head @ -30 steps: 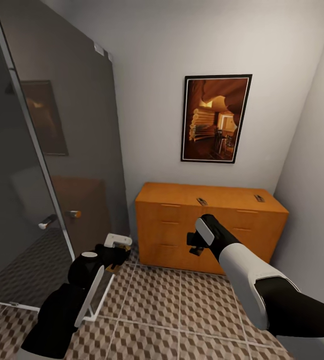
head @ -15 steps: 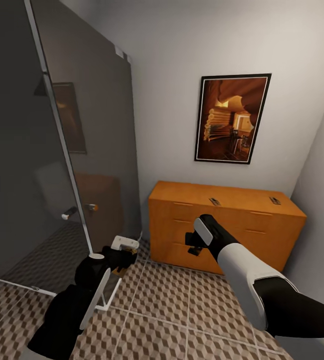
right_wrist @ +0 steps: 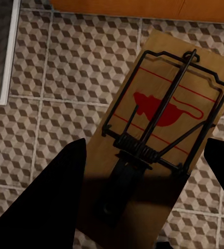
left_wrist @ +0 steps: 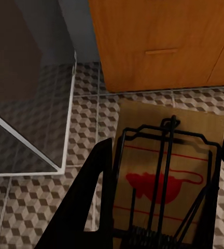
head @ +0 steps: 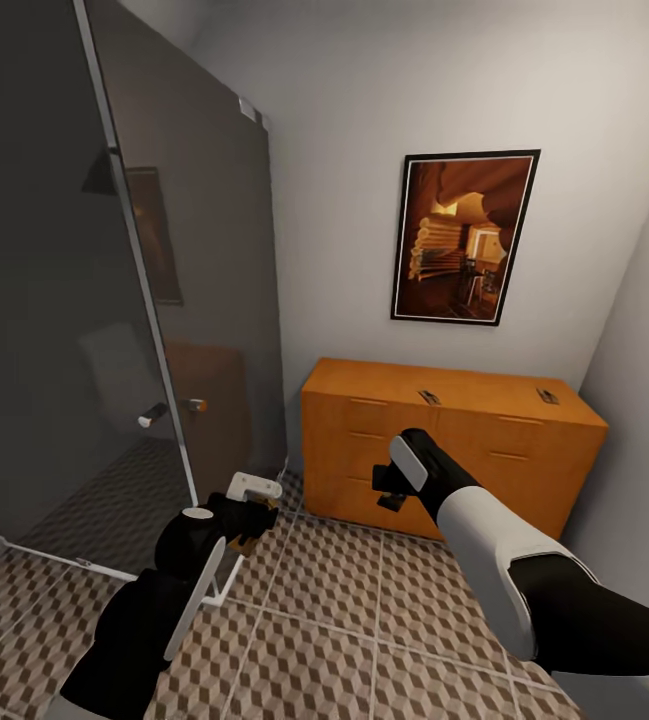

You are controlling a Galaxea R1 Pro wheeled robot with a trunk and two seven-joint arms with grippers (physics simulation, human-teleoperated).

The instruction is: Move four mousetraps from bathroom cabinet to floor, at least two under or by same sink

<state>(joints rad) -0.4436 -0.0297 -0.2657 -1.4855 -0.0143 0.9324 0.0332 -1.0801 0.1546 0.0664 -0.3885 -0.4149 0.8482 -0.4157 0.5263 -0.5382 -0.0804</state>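
Tan wood is showing between the fingers of both claws: the left claw [left_wrist: 158, 207] is pinching one mousetrap [left_wrist: 166, 155] by its long edges, and the right claw [right_wrist: 143, 197] is pinching a second mousetrap [right_wrist: 164, 119] from its spring end, both hanging over the patterned bathroom floor [head: 344, 620]. In the head view the left claw [head: 249, 515] is sitting low beside the dark glass shower enclosure [head: 114, 300], while the right claw [head: 392, 488] is pointing toward the cabinet [head: 444, 450]. Two small dark shapes on the cabinet top [head: 430, 396] [head: 547, 396] are probably the remaining traps, though they are too small to be sure.

These boards are looking light, thin and stiff, so a modest squeeze is likely enough. The risk is lying in the wire bar and coil: gripping the bare wooden rim and setting each board down flat is seeming safest, since a drop could flip it.
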